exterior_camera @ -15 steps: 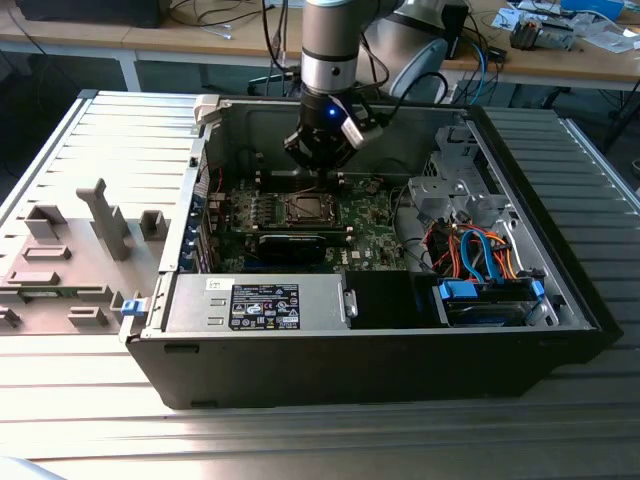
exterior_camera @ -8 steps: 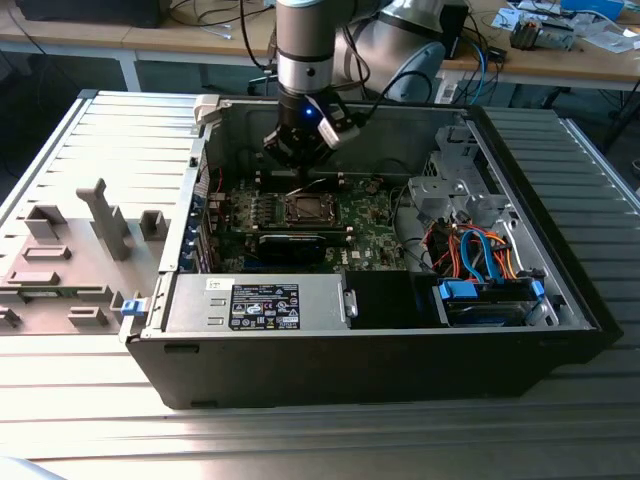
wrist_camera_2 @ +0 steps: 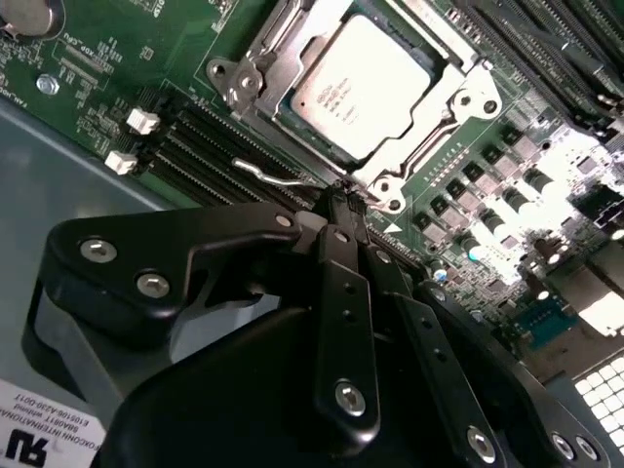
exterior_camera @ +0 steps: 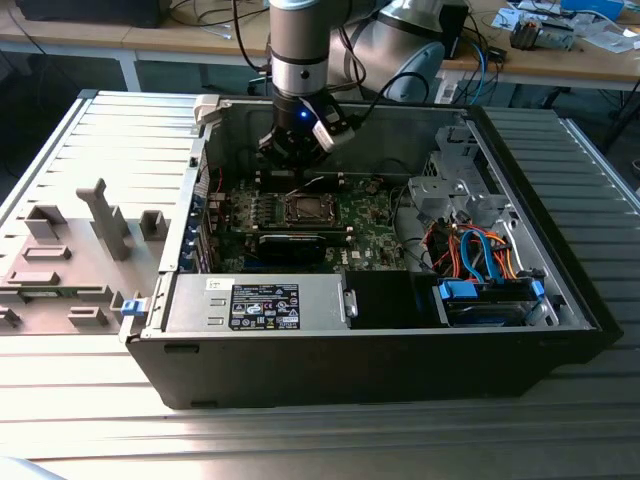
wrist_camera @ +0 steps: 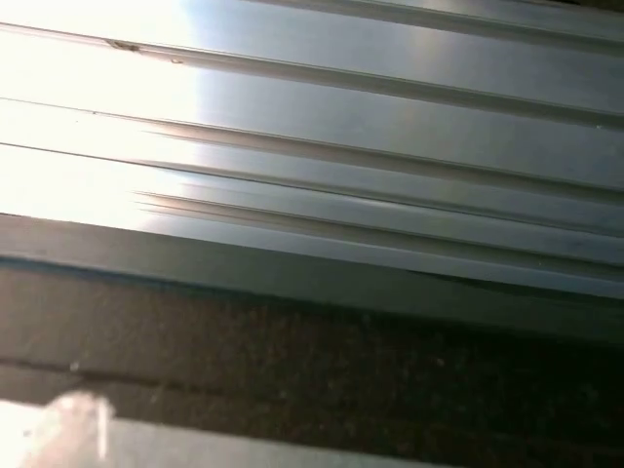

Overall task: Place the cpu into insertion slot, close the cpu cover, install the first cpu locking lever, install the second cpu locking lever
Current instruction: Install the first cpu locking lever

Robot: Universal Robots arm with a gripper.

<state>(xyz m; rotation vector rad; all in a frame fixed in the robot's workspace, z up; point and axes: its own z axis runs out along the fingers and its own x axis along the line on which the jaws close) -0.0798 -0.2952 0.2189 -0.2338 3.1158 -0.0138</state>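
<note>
The cpu (wrist_camera_2: 359, 86), a small flat square chip with a silver-grey metal face, lies seated in the insertion slot (wrist_camera_2: 441, 105), the square socket with a silver metal rim on the green circuit board, in the upper middle of the second wrist view. The cpu cover (wrist_camera_2: 255, 80), a thin silver metal frame plate, appears to lie down around the chip, its cut-out showing the chip's face. A thin silver wire locking lever (wrist_camera_2: 273, 175) stands just off the near edge of the socket, at the frame's centre left, and looks not yet latched.

The risk, as I judge it, sits at that lever. If the black gripper (wrist_camera_2: 348, 203) pushes it off line, the wire could slip past the fingertips and spring back, or skid onto the black memory slots (wrist_camera_2: 200, 146) beside it. Pressing down before the lever is hooked under its tab could also load the cover unevenly and stress the chip beneath.

The gripper's fingers are closed together, with no gap visible between them, and they grasp nothing. Their tips sit at the socket's near corner, close beside the lever's bent end; whether they touch it I cannot tell. In the exterior view the gripper (exterior_camera: 297, 158) hangs inside the open black computer case (exterior_camera: 400, 370), upper middle of the frame.
</note>
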